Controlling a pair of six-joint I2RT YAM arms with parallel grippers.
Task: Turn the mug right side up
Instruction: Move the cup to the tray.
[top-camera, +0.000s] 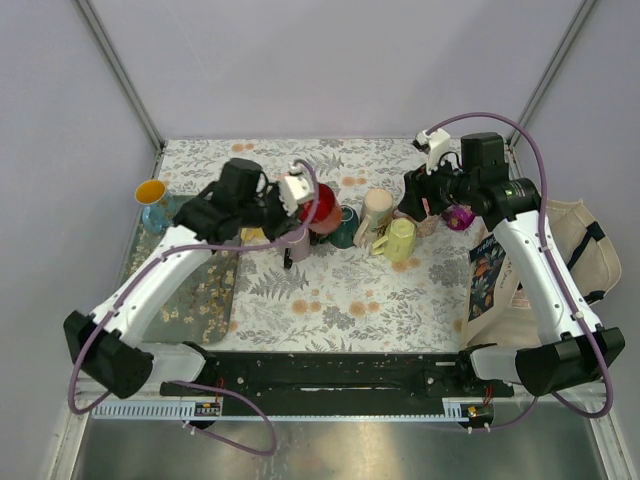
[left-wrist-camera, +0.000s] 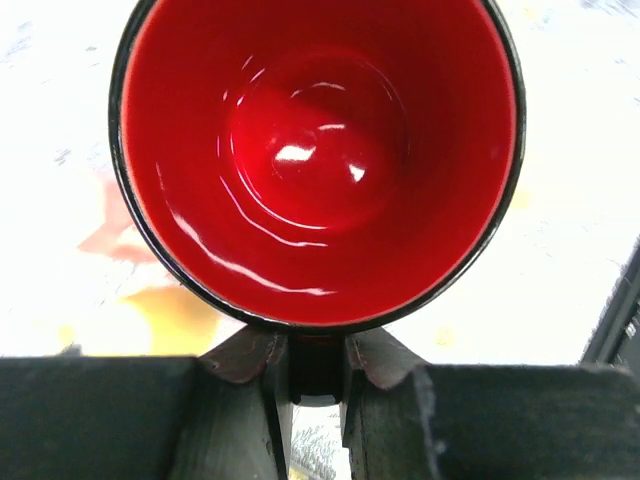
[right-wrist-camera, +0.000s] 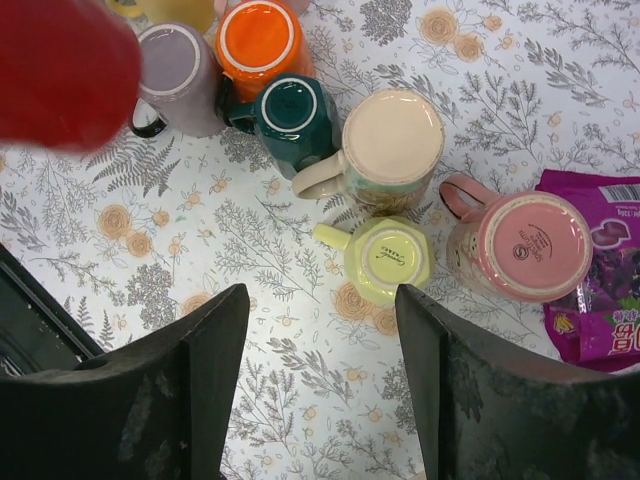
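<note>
My left gripper (left-wrist-camera: 316, 372) is shut on the dark handle (left-wrist-camera: 316, 362) of a red mug (left-wrist-camera: 320, 160) with a black rim. The mug's open mouth faces the left wrist camera, showing its glossy red inside. From above, the red mug (top-camera: 322, 205) is held off the table over the cluster of cups by my left gripper (top-camera: 300, 195). It shows as a red blur (right-wrist-camera: 65, 70) in the right wrist view. My right gripper (right-wrist-camera: 322, 350) hangs open and empty above the cloth, just short of a yellow mug (right-wrist-camera: 388, 258).
Upside-down mugs stand on the floral cloth: lavender (right-wrist-camera: 180, 65), orange (right-wrist-camera: 258, 40), teal (right-wrist-camera: 295, 115), cream (right-wrist-camera: 392, 140), pink (right-wrist-camera: 525, 245). A purple snack bag (right-wrist-camera: 600, 270) lies at the right. A blue mug (top-camera: 152, 205) and tray (top-camera: 205, 290) sit at the left, a tote bag (top-camera: 575, 250) at the right.
</note>
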